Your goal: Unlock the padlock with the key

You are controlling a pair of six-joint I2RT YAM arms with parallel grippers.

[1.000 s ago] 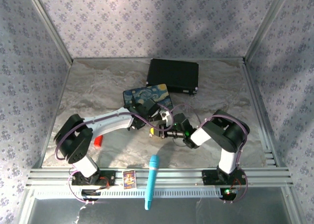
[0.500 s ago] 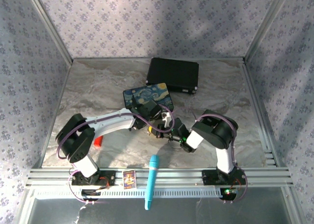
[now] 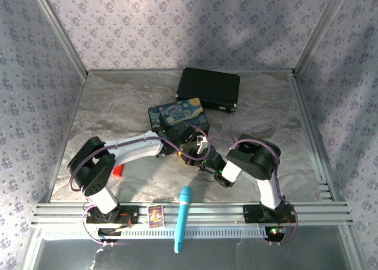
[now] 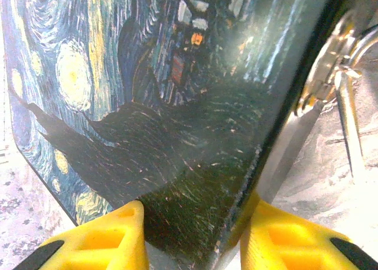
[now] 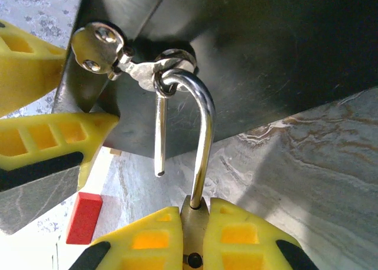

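From above, two tools, left (image 3: pixel 198 147) and right (image 3: pixel 205 162), meet at the near corner of one painted box (image 3: pixel 177 115) on the marbled desk (image 3: pixel 106 116). At the left wrist, yellow fingers (image 4: pixel 100 240) clamp the box's scuffed glossy edge, one metal hasp (image 4: pixel 328 63) beside it. At the right wrist, the right tool pinches one padlock (image 5: pixel 195 217), seemingly brass, by its body; its curved steel shackle (image 5: pixel 205 128) hooks the hasp ring, free leg out.

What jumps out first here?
The padlock in the right tool, its shackle open but hooked through the hasp of the painted box. From above, both tools meet at that box mid-table, the left tool clamping its edge.
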